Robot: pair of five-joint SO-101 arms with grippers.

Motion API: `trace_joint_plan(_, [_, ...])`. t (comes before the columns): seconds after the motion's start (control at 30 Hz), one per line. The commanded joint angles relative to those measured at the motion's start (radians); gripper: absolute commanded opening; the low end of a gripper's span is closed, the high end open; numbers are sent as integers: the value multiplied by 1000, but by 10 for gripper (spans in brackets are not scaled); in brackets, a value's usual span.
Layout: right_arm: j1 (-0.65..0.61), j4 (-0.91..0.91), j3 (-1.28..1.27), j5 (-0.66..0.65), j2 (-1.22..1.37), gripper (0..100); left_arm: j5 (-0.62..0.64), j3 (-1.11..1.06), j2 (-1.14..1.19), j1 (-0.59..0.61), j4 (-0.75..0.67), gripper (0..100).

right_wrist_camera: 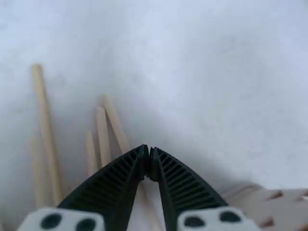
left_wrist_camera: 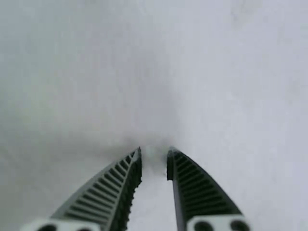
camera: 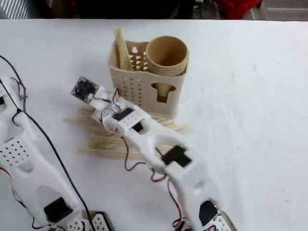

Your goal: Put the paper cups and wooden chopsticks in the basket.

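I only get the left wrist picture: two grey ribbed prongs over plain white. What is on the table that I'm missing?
Observer: A cream basket stands mid-table, with stacked paper cups inside it.
Operator: Anything left outside it?
Observer: Yes, loose chopsticks lie on the table in front of it.
Operator: Where's the other arm?
Observer: The right gripper sits low over those chopsticks, tips together.
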State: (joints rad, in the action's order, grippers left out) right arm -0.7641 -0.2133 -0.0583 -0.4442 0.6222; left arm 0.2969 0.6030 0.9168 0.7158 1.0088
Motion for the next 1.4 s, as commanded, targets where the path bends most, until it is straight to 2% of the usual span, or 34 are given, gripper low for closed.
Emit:
trace_joint_plan(0.0, [22, 16, 167, 0, 101, 17, -48, 72, 1, 8, 69, 112])
trace_joint_plan(0.13, [30, -36, 235, 0, 163, 17, -92, 101, -1, 12, 107, 112])
trace_joint_plan(0.53, [33, -576, 238, 0, 21, 17, -106, 265, -1, 13, 258, 111])
trace_joint_plan(0.67, [30, -792, 238, -2, -31, 17, -106, 362, -4, 13, 351, 112])
trace_joint_plan(0.8, [33, -934, 238, 0, -50, 17, -107, 491, -1, 7, 488, 112])
trace_joint_plan(1.1, [77, -970, 144, 71, -203, 17, -209, 703, -1, -56, 740, 112])
trace_joint_plan(1.37, [77, -875, -166, 64, -599, 17, -212, 715, -8, -136, 781, 112])
